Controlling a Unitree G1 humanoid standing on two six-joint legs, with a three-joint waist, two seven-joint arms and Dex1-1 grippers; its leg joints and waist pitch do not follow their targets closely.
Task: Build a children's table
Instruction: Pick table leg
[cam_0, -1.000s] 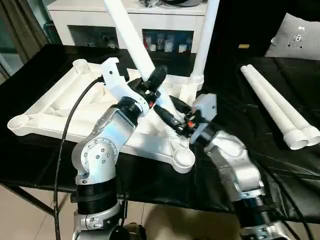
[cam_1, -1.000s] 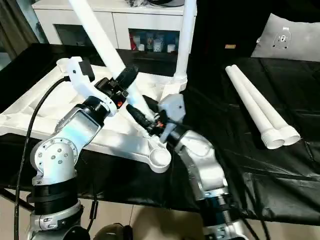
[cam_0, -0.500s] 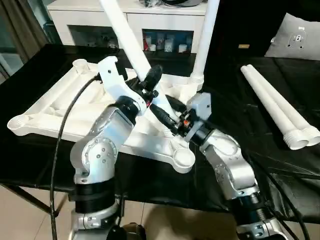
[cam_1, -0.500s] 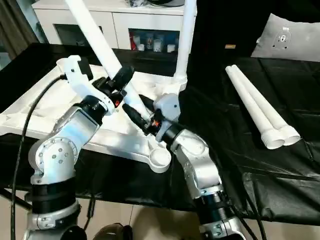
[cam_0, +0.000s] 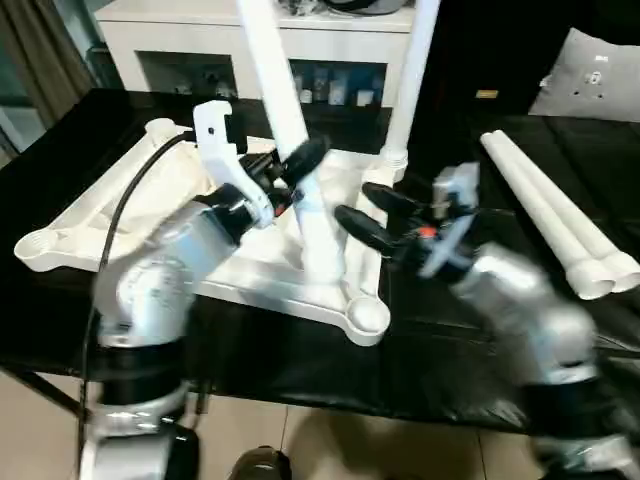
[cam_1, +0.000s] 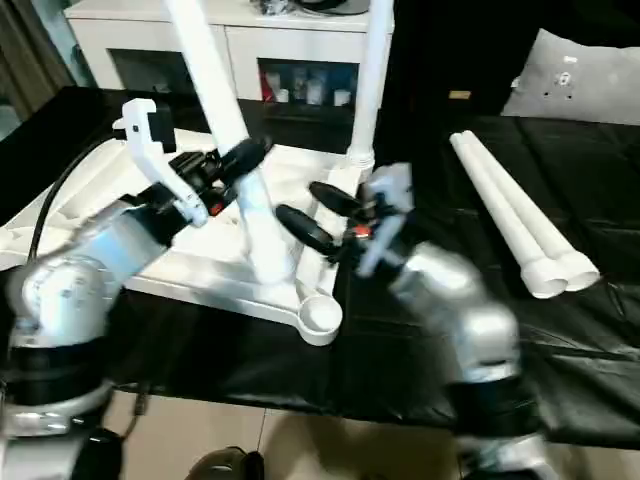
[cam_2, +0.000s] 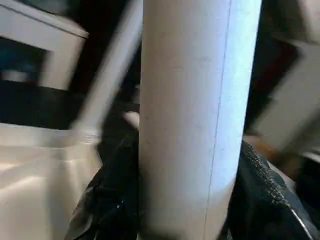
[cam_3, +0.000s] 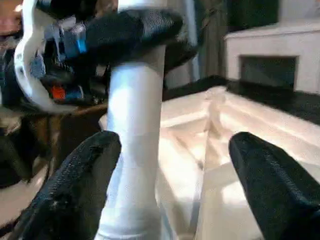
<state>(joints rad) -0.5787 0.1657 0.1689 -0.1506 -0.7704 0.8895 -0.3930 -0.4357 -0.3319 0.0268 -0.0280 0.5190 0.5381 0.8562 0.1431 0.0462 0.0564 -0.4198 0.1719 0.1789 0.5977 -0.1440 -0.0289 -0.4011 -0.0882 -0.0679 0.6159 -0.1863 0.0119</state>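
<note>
Tabletop (cam_0: 120, 215), white, upside down on the black bench (cam_0: 480, 330), ribbed underside up, round sockets at the corners. Near-right corner socket (cam_0: 365, 317) open and unfilled, close to the bench's front edge. One leg (cam_0: 408, 85) upright in the far-right corner socket. Second leg (cam_0: 285, 120) standing on the underside just inside the near-right corner, leaning slightly, wide end down beside the open socket, not seated in it.

Left gripper (cam_0: 300, 165) clamped on that second leg partway up, black fingers (cam_2: 260, 190) pressed to either side of the white tube as seen from the left wrist. Left forearm reaching in from the near left, cable looping over the tabletop.

Right gripper (cam_0: 368, 213) just right of the same leg, near its lower part, fingers (cam_3: 270, 175) spread wide and clear of the tube; from the right wrist, leg beside one finger, with bare ribbed plastic between the two. Right arm blurred.

Two more legs (cam_0: 555, 215) side by side on the bench at the right, well apart from the tabletop, wide threaded ends toward the front edge. White cabinet (cam_0: 180, 35) behind the bench; pale cushion (cam_0: 600, 75) at far right.
</note>
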